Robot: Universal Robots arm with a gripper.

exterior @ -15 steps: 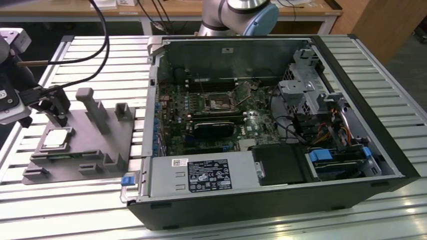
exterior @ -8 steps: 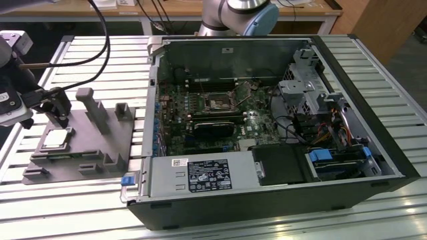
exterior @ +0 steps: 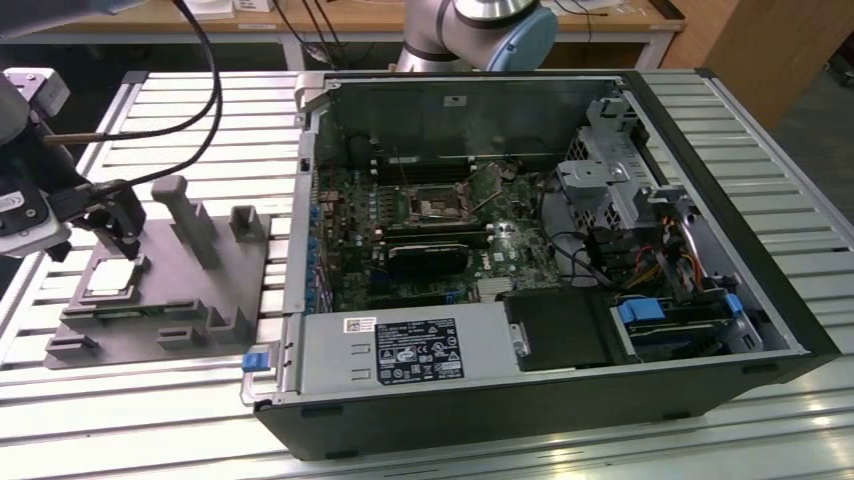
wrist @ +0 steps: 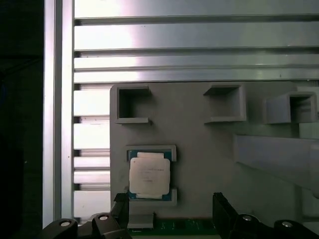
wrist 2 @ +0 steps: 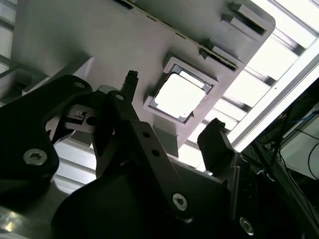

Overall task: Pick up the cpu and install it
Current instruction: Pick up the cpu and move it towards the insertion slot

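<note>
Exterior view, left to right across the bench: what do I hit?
cpu → tall grey upright block → blue latch → motherboard socket → blue drive caddy

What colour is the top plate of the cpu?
The cpu is silvery white, clearest in the first wrist view.

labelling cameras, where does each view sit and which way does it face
Exterior view: off the arm, looking down on the computer case, fixture plate and cpu; arm and gripper show.
First wrist view: at the wrist, facing straight down on the cpu; the open gripper shows.
Second wrist view: at the wrist, slanting past the gripper's dark links to the cpu.
All three share the cpu.
</note>
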